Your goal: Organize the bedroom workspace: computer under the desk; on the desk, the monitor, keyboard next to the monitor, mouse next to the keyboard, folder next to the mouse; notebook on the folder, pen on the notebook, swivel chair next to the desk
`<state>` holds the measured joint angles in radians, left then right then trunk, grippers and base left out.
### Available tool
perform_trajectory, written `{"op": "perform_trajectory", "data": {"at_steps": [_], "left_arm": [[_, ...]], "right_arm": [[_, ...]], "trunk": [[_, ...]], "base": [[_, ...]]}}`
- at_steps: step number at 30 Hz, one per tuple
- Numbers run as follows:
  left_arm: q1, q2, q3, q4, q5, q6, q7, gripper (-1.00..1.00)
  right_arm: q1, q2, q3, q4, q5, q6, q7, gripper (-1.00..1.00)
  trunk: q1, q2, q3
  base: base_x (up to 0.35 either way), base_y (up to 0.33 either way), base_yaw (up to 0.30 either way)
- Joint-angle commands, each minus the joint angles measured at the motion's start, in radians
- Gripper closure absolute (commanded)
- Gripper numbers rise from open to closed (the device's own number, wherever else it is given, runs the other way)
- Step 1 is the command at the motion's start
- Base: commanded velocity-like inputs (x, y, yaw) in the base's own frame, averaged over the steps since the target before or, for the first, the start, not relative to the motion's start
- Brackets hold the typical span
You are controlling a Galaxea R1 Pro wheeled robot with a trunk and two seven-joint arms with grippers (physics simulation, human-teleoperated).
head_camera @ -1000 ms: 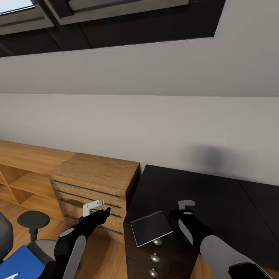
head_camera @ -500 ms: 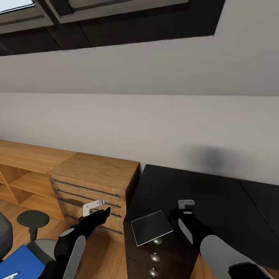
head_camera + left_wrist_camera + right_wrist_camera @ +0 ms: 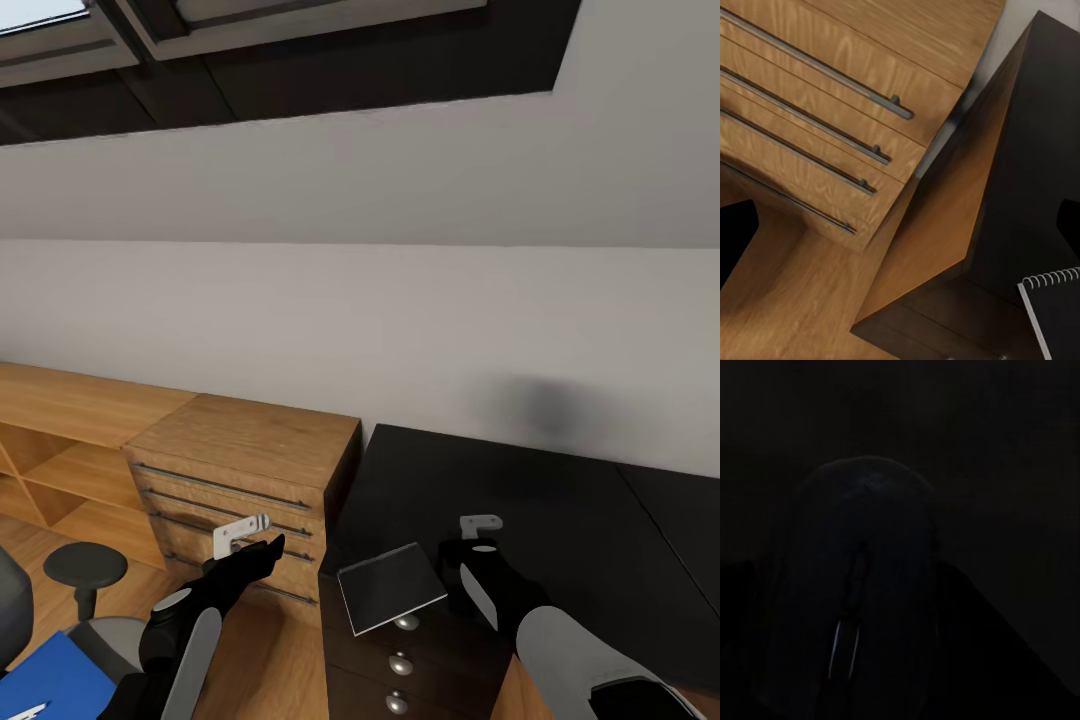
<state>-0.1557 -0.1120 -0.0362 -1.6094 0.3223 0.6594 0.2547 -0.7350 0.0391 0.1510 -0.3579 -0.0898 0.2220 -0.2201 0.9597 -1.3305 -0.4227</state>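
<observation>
The dark notebook (image 3: 390, 585) lies on the near left corner of the black desk (image 3: 540, 490); its spiral edge also shows in the left wrist view (image 3: 1054, 307). My right gripper (image 3: 481, 528) points down at the desk just right of the notebook. Its wrist view is very dark, with the rounded mouse (image 3: 862, 592) close in front; I cannot tell its grip. My left gripper (image 3: 243, 538) hangs open over the floor in front of the wooden drawers, fingertips (image 3: 735, 240) wide apart. The blue folder (image 3: 50, 685) lies on the swivel chair (image 3: 85, 568) at the lower left.
A light-wood drawer unit (image 3: 240, 460) with long bar handles stands against the desk's left side, joined to a low open shelf (image 3: 60, 450). Dark desk drawers with round knobs (image 3: 400, 665) sit under the notebook. A sloped grey-white wall and black-framed skylights (image 3: 300, 40) rise behind.
The view shifted very slightly a second ago. Both arms, the notebook and the folder keep their places.
</observation>
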Motion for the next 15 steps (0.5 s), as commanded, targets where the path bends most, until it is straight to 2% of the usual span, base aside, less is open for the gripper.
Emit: {"op": "perform_trajectory", "data": {"at_steps": [1, 15], "left_arm": [[-0.001, 0.000, -0.001, -0.001, 0.011, 0.003, 0.009, -1.00], [-0.001, 0.001, 0.001, 0.000, 0.011, 0.003, 0.009, -1.00]], "right_arm": [[0.000, -0.001, 0.009, 0.006, -0.018, 0.008, -0.006, 1.00], [0.000, -0.001, 0.010, -0.001, -0.018, 0.008, -0.010, 1.00]], "trunk": [[0.000, 0.000, -0.001], [0.000, 0.000, -0.001]], "base": [[0.000, 0.000, 0.000], [0.000, 0.000, 0.000]]}}
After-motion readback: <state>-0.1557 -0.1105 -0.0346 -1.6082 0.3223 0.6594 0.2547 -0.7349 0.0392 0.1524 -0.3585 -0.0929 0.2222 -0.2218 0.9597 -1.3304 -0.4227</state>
